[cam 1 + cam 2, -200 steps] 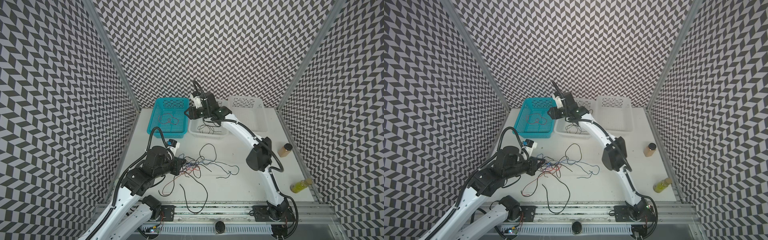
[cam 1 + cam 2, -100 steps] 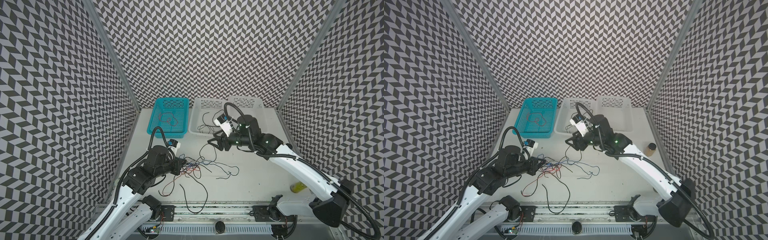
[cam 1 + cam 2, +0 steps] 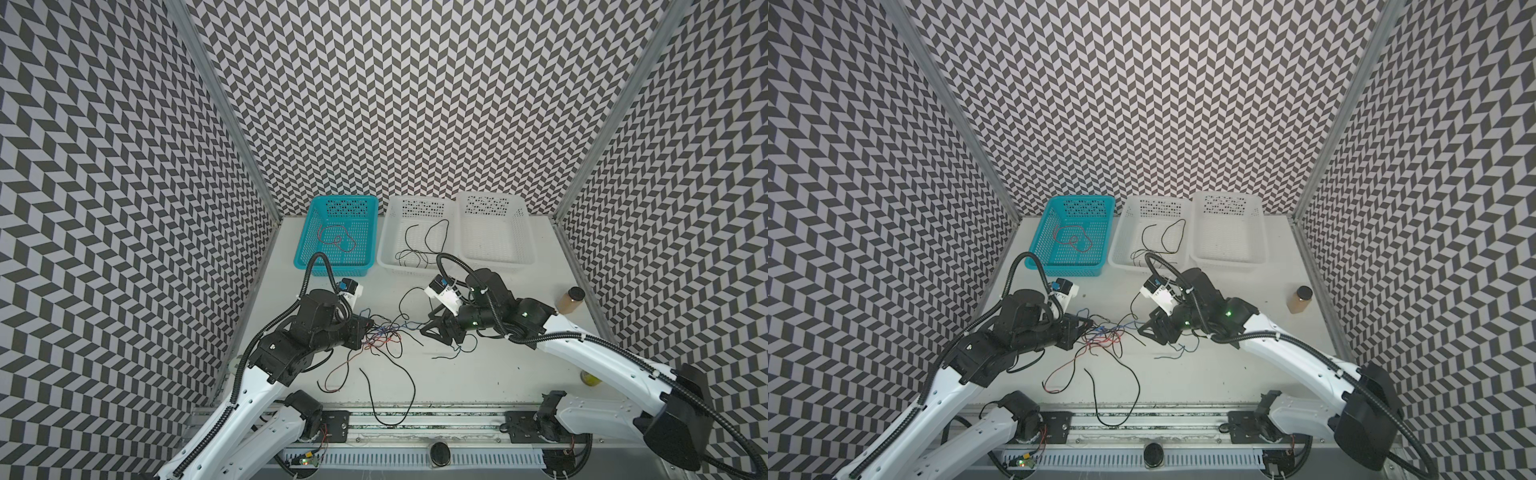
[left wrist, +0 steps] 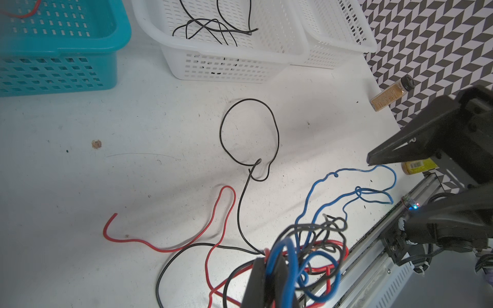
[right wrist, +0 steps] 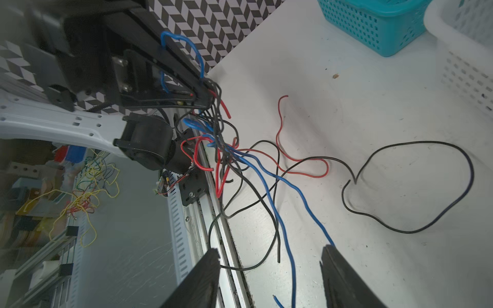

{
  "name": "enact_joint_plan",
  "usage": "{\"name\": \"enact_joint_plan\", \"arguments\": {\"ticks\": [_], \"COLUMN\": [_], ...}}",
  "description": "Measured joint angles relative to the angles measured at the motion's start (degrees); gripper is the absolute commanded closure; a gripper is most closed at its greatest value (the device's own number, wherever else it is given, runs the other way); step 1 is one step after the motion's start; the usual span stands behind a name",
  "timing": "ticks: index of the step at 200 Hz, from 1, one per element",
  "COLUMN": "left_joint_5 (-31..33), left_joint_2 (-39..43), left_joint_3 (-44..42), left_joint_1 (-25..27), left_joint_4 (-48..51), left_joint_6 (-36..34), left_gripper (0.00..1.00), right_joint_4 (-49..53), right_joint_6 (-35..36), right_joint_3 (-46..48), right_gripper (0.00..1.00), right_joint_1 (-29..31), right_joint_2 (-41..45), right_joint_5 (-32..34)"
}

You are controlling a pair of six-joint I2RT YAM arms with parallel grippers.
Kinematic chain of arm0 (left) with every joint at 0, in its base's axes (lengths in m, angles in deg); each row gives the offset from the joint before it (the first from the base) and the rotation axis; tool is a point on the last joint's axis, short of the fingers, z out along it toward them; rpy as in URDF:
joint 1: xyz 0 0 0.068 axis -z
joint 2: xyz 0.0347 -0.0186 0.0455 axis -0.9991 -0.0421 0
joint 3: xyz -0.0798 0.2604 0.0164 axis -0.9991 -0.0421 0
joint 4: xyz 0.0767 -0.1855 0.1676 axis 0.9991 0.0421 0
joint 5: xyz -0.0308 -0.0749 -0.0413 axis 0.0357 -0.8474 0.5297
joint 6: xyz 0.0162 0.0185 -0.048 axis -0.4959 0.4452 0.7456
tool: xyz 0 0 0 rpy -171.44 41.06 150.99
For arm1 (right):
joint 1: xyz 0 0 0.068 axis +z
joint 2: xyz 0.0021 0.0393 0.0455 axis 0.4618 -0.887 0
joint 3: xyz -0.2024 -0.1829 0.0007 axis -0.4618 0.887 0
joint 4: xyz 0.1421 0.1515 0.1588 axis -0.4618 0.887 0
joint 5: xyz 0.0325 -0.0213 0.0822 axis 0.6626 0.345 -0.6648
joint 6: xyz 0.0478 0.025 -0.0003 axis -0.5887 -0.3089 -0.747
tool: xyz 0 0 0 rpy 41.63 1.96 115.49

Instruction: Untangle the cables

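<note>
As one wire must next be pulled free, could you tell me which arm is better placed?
Right. The right gripper stands open with a thin blue wire running between its jaws, while the left gripper is shut on the tangle of black, red and blue wires.

1. Left basket (image 3: 357,270), middle basket (image 3: 407,269) and right basket (image 3: 494,266) line the counter's (image 3: 498,374) back edge.
2. Cables (image 3: 384,334) lie mid-counter, between left end effector (image 3: 368,326) and right end effector (image 3: 428,330).
3. A jar (image 3: 570,300) stands by the right edge.

Tangled cables (image 3: 379,336) mid-table — baskets (image 3: 415,269) behind
</note>
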Motion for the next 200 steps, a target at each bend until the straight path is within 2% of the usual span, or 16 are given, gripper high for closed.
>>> {"name": "enact_joint_plan", "arguments": {"ticks": [48, 88, 109, 123, 137, 155, 172, 192, 200], "left_joint_5": [0.22, 0.28, 0.28, 0.28, 0.28, 0.28, 0.28, 0.31, 0.37], "left_joint_2": [-0.59, -0.37, -0.33, -0.22, 0.09, 0.28, 0.20, -0.11, -0.42], "left_joint_3": [0.00, 0.00, 0.00, 0.02, 0.00, 0.02, 0.02, 0.07, 0.13], "left_joint_1": [0.00, 0.00, 0.00, 0.00, 0.00, 0.00, 0.00, 0.00, 0.00], "left_joint_4": [0.20, 0.42, 0.44, 0.44, 0.44, 0.44, 0.48, 0.50, 0.48], "left_joint_6": [0.00, 0.00, 0.00, 0.00, 0.00, -0.02, -0.15, -0.09, -0.07], "left_gripper": [1.00, 1.00, 1.00, 1.00, 0.95, 0.90, 0.82, 0.82, 0.86], "right_joint_4": [-0.52, 0.63, 0.98, 1.03, 1.66, 3.69, 4.39, 5.33, 5.75], "right_joint_6": [-0.17, -0.13, 0.07, 0.28, 0.55, 0.37, 0.50, 0.31, -0.04], "right_joint_3": [2.01, 2.56, 2.56, 2.56, 2.29, 1.07, 0.07, -0.46, -0.52], "right_gripper": [0.41, 0.44, 0.54, 0.71, 0.85, 1.00, 1.00, 1.00, 1.00], "right_joint_1": [1.49, 1.92, 2.45, 2.95, 3.41, 3.87, 4.13, 4.17, 4.22], "right_joint_2": [-0.72, -1.77, -2.80, -3.74, -4.76, -5.33, -4.68, -1.55, 0.35], "right_joint_5": [-0.35, 2.21, 2.75, 2.89, 3.10, 3.91, 5.60, 10.10, 12.63]}}
